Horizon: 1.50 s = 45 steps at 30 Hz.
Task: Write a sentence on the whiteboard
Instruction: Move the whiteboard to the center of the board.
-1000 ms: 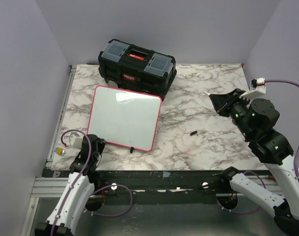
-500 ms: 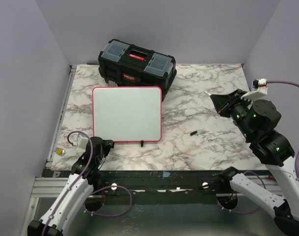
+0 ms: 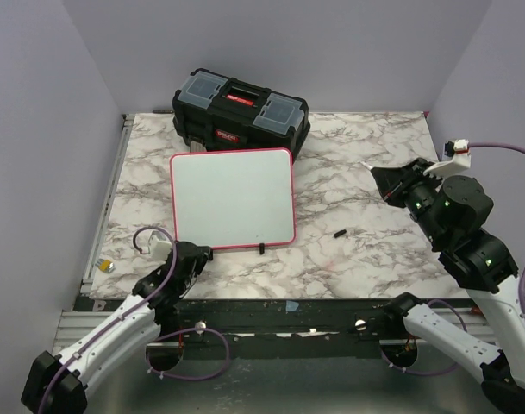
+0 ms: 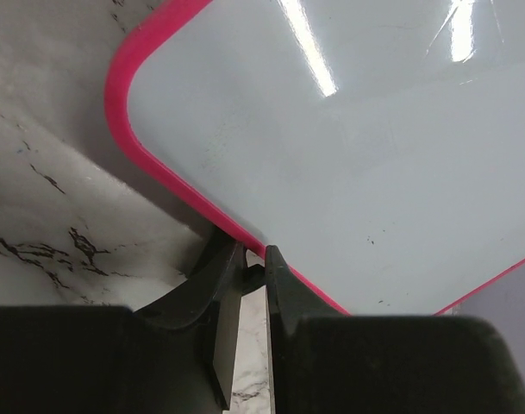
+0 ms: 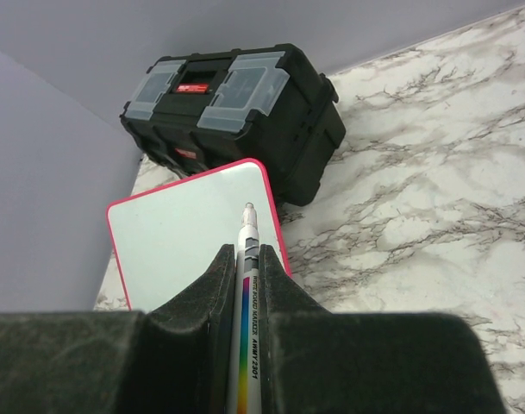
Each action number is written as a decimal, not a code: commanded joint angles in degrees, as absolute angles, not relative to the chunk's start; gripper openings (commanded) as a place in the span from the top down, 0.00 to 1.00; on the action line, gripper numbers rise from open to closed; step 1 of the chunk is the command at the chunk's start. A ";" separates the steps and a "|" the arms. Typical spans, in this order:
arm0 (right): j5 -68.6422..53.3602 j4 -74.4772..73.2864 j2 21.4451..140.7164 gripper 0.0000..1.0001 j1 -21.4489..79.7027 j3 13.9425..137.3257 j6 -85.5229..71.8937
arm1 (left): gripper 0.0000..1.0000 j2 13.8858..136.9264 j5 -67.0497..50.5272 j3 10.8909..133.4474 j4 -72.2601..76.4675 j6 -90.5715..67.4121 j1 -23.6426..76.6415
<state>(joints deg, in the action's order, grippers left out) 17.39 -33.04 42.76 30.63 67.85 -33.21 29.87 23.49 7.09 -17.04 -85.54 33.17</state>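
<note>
The whiteboard (image 3: pixel 234 198) lies flat on the marble table, white with a red rim, and its face is blank; no sentence shows on it. My left gripper (image 3: pixel 199 254) is at the board's near left edge. In the left wrist view the gripper (image 4: pixel 253 252) is shut on a small black foot under the red rim of the whiteboard (image 4: pixel 348 147). My right gripper (image 3: pixel 381 179) hovers to the right of the board, shut on a white uncapped marker (image 5: pixel 248 226) that points toward the whiteboard (image 5: pixel 180 241).
A black toolbox (image 3: pixel 240 112) with a red latch stands just behind the board and also shows in the right wrist view (image 5: pixel 236 112). A small black marker cap (image 3: pixel 339 233) lies on the table right of the board. A small yellow item (image 3: pixel 107 266) sits at the near left edge.
The left gripper has moved right along the near edge, swinging the whiteboard counterclockwise from tilted to nearly square and shifting it right. The right arm has barely moved.
</note>
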 commanded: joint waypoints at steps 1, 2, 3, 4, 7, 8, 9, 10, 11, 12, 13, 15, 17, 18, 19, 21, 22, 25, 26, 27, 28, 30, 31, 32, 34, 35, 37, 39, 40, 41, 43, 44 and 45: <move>19.18 -34.01 42.27 0.99 30.54 67.68 -33.76 | 0.84 33.76 20.42 6.23 -20.42 -88.68 38.13; 19.24 -34.08 42.29 0.99 30.58 67.68 -33.86 | 0.84 34.34 20.80 6.33 -20.29 -89.37 39.06; 19.29 -34.04 42.28 0.99 30.57 67.60 -33.84 | 0.84 34.69 21.12 6.41 -20.08 -90.02 39.93; 19.33 -34.01 42.39 0.99 30.59 67.57 -33.87 | 0.84 35.19 21.45 6.49 -19.83 -90.43 40.93; 19.59 -34.00 42.45 0.99 30.58 67.41 -33.92 | 0.84 36.92 22.65 7.18 -19.45 -92.06 43.64; 19.68 -34.01 42.55 0.99 30.58 67.41 -33.95 | 0.84 37.66 23.06 7.42 -19.22 -92.42 44.43; 19.69 -34.02 42.61 0.99 30.55 67.33 -33.93 | 0.84 38.38 23.33 7.68 -18.90 -92.89 45.34; 19.77 -34.01 42.63 0.99 30.58 67.32 -33.97 | 0.84 39.29 23.65 7.86 -18.55 -93.27 46.02; 19.76 -34.01 42.65 0.99 30.58 67.32 -34.07 | 0.84 40.26 23.83 8.06 -18.00 -93.68 46.92; 19.86 -34.02 42.64 0.99 30.59 67.22 -34.07 | 0.84 41.14 24.04 8.28 -17.52 -94.12 47.83; 19.89 -34.04 42.63 0.99 30.59 67.15 -34.13 | 0.84 42.25 24.24 8.59 -17.05 -94.46 48.59; 20.03 -34.01 42.73 0.99 30.57 67.06 -34.15 | 0.84 44.44 24.71 9.37 -16.29 -95.05 50.31; 20.13 -34.01 42.85 0.99 30.59 66.97 -34.11 | 0.84 46.86 25.41 10.27 -15.57 -95.81 52.10; 20.19 -34.10 42.85 0.99 30.59 66.97 -34.08 | 0.84 47.90 25.73 10.73 -15.11 -96.14 53.02; 20.25 -34.10 42.87 0.99 30.59 66.97 -34.14 | 0.84 49.27 25.93 11.18 -14.53 -96.48 53.91; 20.45 -34.10 42.93 0.99 30.59 66.97 -34.15 | 0.84 51.72 26.42 12.21 -13.58 -97.16 55.61; 20.56 -34.10 43.06 0.99 30.57 66.97 -34.13 | 0.84 53.18 26.59 12.91 -13.11 -97.40 56.36; 20.69 -34.10 43.15 0.99 30.59 66.90 -34.11 | 0.84 56.93 26.96 15.26 -11.76 -97.67 58.76; 20.79 -34.10 43.21 0.99 30.59 66.88 -34.18 | 0.84 58.33 27.12 16.02 -11.63 -97.65 59.49; 20.75 -34.10 43.28 0.99 30.59 66.88 -34.17 | 0.84 59.41 27.32 17.00 -11.43 -97.68 60.29; 20.82 -34.11 43.35 0.99 30.59 66.88 -34.10 | 0.84 60.77 27.37 17.72 -11.23 -97.81 60.88; 20.99 -34.11 43.34 0.99 30.54 66.88 -34.11 | 0.84 62.77 27.50 18.89 -10.35 -97.82 62.12; 20.94 -34.13 43.39 0.99 30.58 66.86 -34.11 | 0.84 63.67 27.47 19.46 -10.01 -97.87 62.50; 20.99 -34.11 43.48 0.99 30.54 66.91 -34.11 | 0.84 64.57 27.40 19.78 -9.42 -97.83 62.94; 21.14 -34.17 43.44 0.99 30.59 66.80 -34.12 | 0.84 66.20 27.32 20.42 -7.85 -97.74 63.95; 21.21 -34.10 43.50 0.99 30.59 66.80 -34.10 | 0.84 67.13 27.25 21.10 -7.46 -97.68 64.49; 21.31 -34.10 43.63 0.99 30.59 66.71 -34.02 | 0.84 69.40 27.48 22.80 -7.39 -97.31 65.93; 21.31 -34.11 43.70 0.99 30.58 66.67 -34.04 | 0.84 71.44 27.57 24.25 -7.24 -97.46 67.21; 21.35 -34.15 43.70 0.99 30.56 66.63 -34.03 | 0.85 72.31 27.59 24.87 -7.21 -97.46 67.73; 21.44 -34.10 43.69 0.99 30.54 66.62 -34.08 | 0.85 72.94 27.57 25.27 -7.21 -97.70 68.27; 21.44 -34.19 43.73 0.99 30.52 66.62 -34.06 | 0.85 73.77 27.51 25.64 -7.12 -98.19 68.84; 21.45 -34.27 43.76 0.99 30.59 66.71 -34.03 | 0.85 73.91 27.51 25.47 -7.12 -98.46 69.05; 21.53 -34.36 43.69 0.99 30.59 66.71 -34.02 | 0.85 74.00 27.51 25.29 -7.04 -98.68 69.10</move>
<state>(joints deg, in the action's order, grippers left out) 19.92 -33.26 43.62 30.63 67.37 -33.63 71.96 33.85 25.98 -5.19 -98.48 67.31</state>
